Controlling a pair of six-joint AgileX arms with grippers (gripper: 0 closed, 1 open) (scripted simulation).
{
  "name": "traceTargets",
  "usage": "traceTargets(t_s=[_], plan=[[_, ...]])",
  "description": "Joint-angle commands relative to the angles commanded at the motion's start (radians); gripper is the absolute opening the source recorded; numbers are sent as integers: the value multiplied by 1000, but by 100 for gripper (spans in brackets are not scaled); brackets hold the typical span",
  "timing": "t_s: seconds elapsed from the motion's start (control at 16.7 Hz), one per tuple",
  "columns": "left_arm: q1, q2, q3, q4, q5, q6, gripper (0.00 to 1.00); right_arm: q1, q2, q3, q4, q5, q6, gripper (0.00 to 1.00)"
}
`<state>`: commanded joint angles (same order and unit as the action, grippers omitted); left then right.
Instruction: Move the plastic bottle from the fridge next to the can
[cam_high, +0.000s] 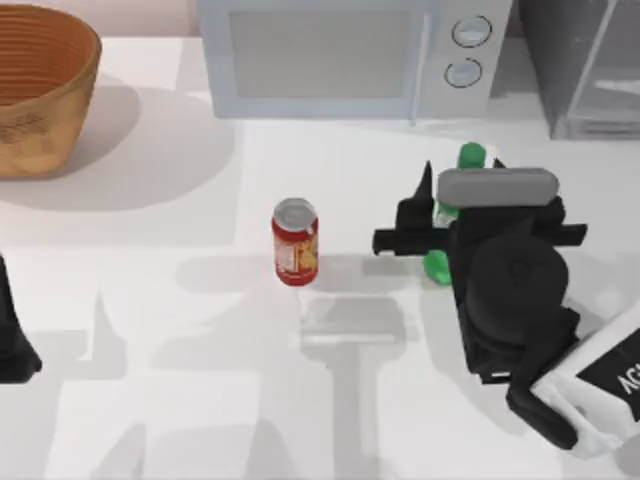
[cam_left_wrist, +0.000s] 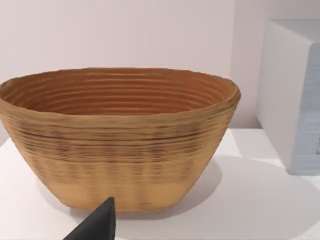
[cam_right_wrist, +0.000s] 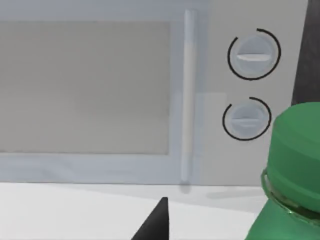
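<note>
the right arm reaches in from the table's lower right, its wrist bent over the right half, the right gripper (cam_high: 432, 225) pointing to the back. the left arm sits parked at the left edge.

Can (cam_high: 295, 241) mid-table; bottle (cam_high: 470, 157) right of it (under right arm); microwave (cam_high: 340, 55) behind; basket (cam_high: 40, 95) far left.

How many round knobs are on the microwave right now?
2. Both sit on the microwave panel's right side: the upper knob and the lower knob just below it, close behind the plastic bottle.
</note>
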<state>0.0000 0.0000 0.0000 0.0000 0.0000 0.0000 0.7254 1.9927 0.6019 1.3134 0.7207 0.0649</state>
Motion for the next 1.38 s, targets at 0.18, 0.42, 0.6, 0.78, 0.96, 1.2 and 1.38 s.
traceTargets(t_s=[0.18,0.42,0.6,0.78,0.96,1.2,1.38], plan=[[0,0,0,0,0,0,100,0,0,0,0,0,0,100],[0,0,0,0,0,0,100,0,0,0,0,0,0,100],[0,0,0,0,0,0,100,-1,0,1,0,0,0,100],[0,0,0,0,0,0,100,22,-14,-30,11,24,2,100],[0,0,0,0,0,0,100,62,-41,-78,32,63,7,100],[0,0,0,0,0,0,100,67,-41,-86,35,69,8,100],[0,0,0,0,0,0,100,60,-72,-92,14,49,6,100]])
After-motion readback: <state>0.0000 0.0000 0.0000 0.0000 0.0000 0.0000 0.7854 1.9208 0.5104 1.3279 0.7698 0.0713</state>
